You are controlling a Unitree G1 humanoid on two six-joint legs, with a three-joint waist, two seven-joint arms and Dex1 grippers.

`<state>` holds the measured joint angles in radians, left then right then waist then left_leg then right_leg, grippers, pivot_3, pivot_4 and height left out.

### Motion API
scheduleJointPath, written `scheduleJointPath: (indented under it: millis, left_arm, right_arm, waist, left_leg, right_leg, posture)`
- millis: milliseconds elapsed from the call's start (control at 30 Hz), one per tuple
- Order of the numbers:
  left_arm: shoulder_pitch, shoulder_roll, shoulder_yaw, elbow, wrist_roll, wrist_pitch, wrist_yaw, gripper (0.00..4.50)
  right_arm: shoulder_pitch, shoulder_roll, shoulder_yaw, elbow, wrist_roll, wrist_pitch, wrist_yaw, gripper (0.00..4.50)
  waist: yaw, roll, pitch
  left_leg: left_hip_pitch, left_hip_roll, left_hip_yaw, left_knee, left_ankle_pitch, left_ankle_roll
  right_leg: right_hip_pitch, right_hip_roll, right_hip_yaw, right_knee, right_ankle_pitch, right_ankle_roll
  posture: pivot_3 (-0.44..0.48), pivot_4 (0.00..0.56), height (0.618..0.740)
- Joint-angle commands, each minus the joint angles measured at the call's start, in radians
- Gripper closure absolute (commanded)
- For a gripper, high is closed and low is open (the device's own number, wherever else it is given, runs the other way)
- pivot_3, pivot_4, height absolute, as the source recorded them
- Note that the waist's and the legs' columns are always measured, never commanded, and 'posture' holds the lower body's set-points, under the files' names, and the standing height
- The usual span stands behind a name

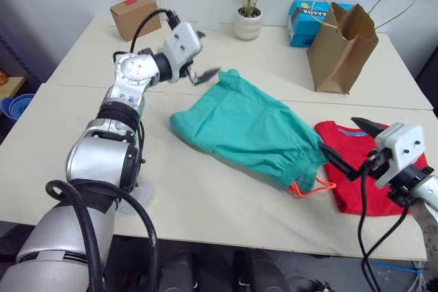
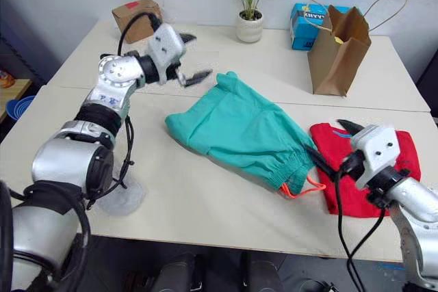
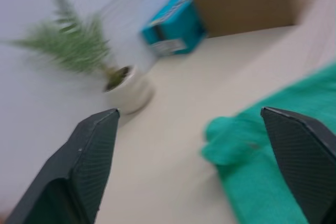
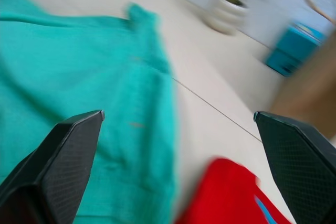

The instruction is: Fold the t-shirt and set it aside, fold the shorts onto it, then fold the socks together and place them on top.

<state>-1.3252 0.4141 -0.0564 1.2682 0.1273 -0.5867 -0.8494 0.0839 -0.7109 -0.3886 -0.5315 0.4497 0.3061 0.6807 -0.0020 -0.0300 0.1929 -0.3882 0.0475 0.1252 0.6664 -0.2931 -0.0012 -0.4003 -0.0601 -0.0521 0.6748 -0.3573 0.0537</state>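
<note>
The left arm is seen stretched forward and bent at the elbow, wrist turned inward, with the left gripper held above the beige table just beside the far corner of the shorts. Its two black fingers are spread wide, nothing between them; in the left wrist view the left fingers stand well apart with the corner of the shorts in view beyond them.

The large teal-green fabric shorts are laid flat, slanting across the middle of the table, gathered waistband toward the robot's right, orange drawstring trailing off the near edge of the waistband. The plain bright red t-shirt is seen folded at the right side of the table, blue neck label showing, its left edge just beside or slightly under the waistband; which cannot be told.

The right arm is kept low at the right edge, forearm raised, right gripper pointed toward the waistband end, over the red shirt. Its fingers are splayed open, empty.

At the far side: a small cardboard box, a potted green plant in a white pot, a teal carton, a brown paper bag with handles.
</note>
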Motion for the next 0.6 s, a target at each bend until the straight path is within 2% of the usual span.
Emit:
scheduleJointPath:
  millis: [33,100,167,367,533,600]
  left_arm:
    - [0.084,0.046,0.008,-0.099,-0.083,-0.078,-0.287,0.03]
    - [0.156,0.075,0.003,-0.159,-0.117,-0.046,-0.429,0.03]
    - [0.217,0.103,-0.026,-0.195,-0.092,-0.042,-0.469,0.03]
    - [0.317,0.087,-0.1,-0.23,-0.006,-0.042,-0.383,0.03]
    - [0.314,0.052,-0.139,-0.189,0.071,-0.026,-0.209,0.03]
    - [0.299,0.023,-0.161,-0.158,0.111,-0.02,-0.12,0.0]
  right_arm:
    - [0.031,-0.032,0.082,-0.121,0.041,0.013,0.079,0.0]
    - [0.031,-0.028,0.17,-0.162,0.036,0.053,0.072,0.0]
    - [0.028,-0.02,0.276,-0.173,-0.035,0.077,0.041,0.0]
    - [0.011,0.034,0.461,-0.105,-0.252,0.14,-0.113,0.0]
    - [-0.012,0.073,0.491,-0.063,-0.353,0.149,-0.195,0.0]
    - [-0.022,0.071,0.5,-0.044,-0.405,0.14,-0.22,0.37]
  waist:
    - [-0.002,0.0,0.0]
    - [-0.003,0.0,0.0]
    - [-0.005,0.0,0.0]
    - [0.004,0.0,0.0]
    - [0.003,-0.001,-0.001]
    - [0.003,-0.001,-0.001]
  left_leg:
    - [0.001,0.0,0.0,0.0,0.0,0.0]
    - [0.0,0.001,0.0,0.001,0.0,0.0]
    - [0.0,0.001,0.0,0.003,0.0,0.0]
    - [-0.003,0.0,-0.005,0.01,-0.001,0.003]
    - [-0.003,0.0,-0.005,0.015,-0.004,0.006]
    - [-0.002,0.0,-0.005,0.015,-0.004,0.006]
  right_leg:
    - [0.0,0.0,0.001,0.0,0.0,0.0]
    - [0.0,0.0,0.001,0.002,0.0,0.0]
    - [0.0,-0.001,0.003,0.003,0.0,0.0]
    - [0.002,-0.003,0.002,0.004,0.0,0.0]
    - [0.004,-0.004,0.002,0.004,0.0,0.0]
    - [0.005,-0.004,0.002,0.004,0.0,0.001]
  posture:
    - [0.0,0.15,0.74]
    - [0.0,0.15,0.74]
    - [0.0,0.15,0.74]
    - [0.0,0.15,0.74]
    - [0.0,0.15,0.74]
    - [0.0,0.15,0.74]
